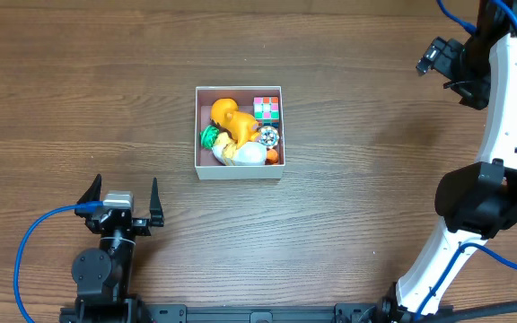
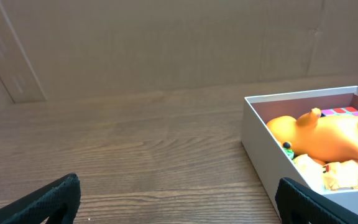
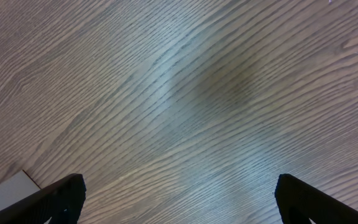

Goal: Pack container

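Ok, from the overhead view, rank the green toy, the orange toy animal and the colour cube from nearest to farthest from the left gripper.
Measured from the left gripper, at the bottom left of the table:
1. The green toy, against the left wall of the container.
2. The orange toy animal, in the upper middle of the container.
3. The colour cube, in the container's top right corner.

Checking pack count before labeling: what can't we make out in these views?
Overhead: toys around the orange toy in the container overlap and are too small to identify.
Left wrist: container's right side is cut off by the frame edge.
Right wrist: white corner at lower left, cut by the edge; unidentifiable.
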`<state>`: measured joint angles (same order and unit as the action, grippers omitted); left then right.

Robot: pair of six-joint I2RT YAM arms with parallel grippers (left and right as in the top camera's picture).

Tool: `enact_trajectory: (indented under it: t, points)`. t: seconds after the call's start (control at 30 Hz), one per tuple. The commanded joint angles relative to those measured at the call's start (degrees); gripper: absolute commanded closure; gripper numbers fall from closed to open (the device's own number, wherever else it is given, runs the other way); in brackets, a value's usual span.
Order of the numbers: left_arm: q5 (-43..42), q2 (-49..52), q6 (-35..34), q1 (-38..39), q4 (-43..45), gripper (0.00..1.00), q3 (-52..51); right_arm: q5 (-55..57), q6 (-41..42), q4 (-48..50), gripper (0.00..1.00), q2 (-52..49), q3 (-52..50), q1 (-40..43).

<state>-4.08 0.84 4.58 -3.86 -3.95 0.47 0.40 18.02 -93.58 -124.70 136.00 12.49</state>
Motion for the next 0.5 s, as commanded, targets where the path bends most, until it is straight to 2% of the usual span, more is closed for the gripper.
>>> enact_trajectory:
  t: [0.0, 0.47]
  points:
    - [0.4, -0.6, -0.5, -0.4, -0.2, 0.00, -0.2, 0.4, -0.3, 0.3, 0.00, 0.4, 0.0, 0.0]
    - [0.4, -0.6, -0.5, -0.4, -0.2, 0.00, -0.2, 2.6, -0.7, 0.4, 0.00, 0.6, 0.0, 0.0]
